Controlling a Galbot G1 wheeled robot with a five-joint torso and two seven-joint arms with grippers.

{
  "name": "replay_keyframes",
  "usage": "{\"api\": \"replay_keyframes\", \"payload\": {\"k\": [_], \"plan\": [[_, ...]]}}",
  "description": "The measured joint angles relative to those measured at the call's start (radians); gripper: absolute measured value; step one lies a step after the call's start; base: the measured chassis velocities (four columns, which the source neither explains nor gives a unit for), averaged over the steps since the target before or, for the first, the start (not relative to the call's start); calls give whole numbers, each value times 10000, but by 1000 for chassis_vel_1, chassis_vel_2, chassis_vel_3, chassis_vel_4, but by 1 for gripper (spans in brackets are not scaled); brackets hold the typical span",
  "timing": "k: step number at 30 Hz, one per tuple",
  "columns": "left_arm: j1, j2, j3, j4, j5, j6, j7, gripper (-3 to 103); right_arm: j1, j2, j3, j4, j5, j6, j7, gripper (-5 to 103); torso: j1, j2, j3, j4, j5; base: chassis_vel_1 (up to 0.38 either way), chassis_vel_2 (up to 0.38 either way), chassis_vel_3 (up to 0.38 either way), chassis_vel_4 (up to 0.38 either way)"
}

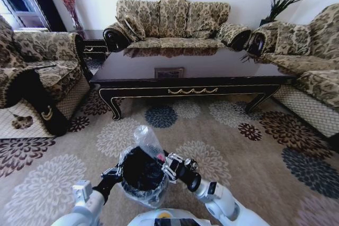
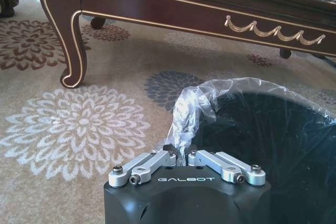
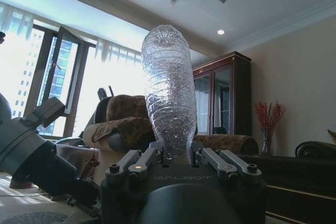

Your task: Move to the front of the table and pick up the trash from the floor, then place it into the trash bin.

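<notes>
Trash: a clear, crumpled plastic bottle [image 3: 170,98] stands upright between the fingers of the right hand, its body ribbed and see-through. In the head view the bottle [image 1: 148,140] rises just above the trash bin's rim, on the side nearer the right arm.
Right hand: the right hand [image 3: 178,157] is clenched around the lower end of the bottle. In the head view it [image 1: 168,163] sits at the bin's rim, touching or almost touching the liner.
Trash bin: a small round black bin [image 1: 142,175] lined with a crinkly clear plastic bag [image 2: 195,109] folded over the rim. It stands between the two arms, close in front of the robot's body, on the carpet.
Left hand: the left hand [image 2: 186,157] is pinched shut on a bunched fold of the plastic bag at the bin's rim. In the head view it [image 1: 114,175] is against the bin's other side.
Tabletop: a long, dark, glossy coffee table [image 1: 190,70] with gold scroll trim and curved legs stands ahead of the robot, well apart from the bin.
Floor: a beige carpet [image 1: 254,162] with large flower medallions.
Surroundings: patterned sofas [image 1: 175,22] on three sides of the table.
</notes>
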Motion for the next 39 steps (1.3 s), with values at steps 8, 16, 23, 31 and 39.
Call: {"api": "replay_keyframes", "payload": {"k": [8,16,23,31,39], "plan": [[75,-155,116,-1,57,-3,14,5,-98,163,-173,-563,-769,229,-133,24,0,-2,0,0,1,0,0,0,0],[175,-172,-93,-1,66,-63,17,5,-207,159,13,-770,-775,214,-325,32,0,-1,0,0,1,0,0,0,0],[206,-196,-135,-1,64,-63,16,5,-172,101,75,-754,-667,169,-437,54,0,-1,0,0,1,0,0,0,0],[186,-157,-195,-1,38,-63,10,5,-165,25,153,-730,-661,146,-684,80,0,-1,0,0,1,0,0,0,0],[38,-95,-449,-1,-232,-63,-185,5,-157,-131,384,-517,-337,-29,-614,100,0,-2,0,-1,1,0,0,0,0]]}}
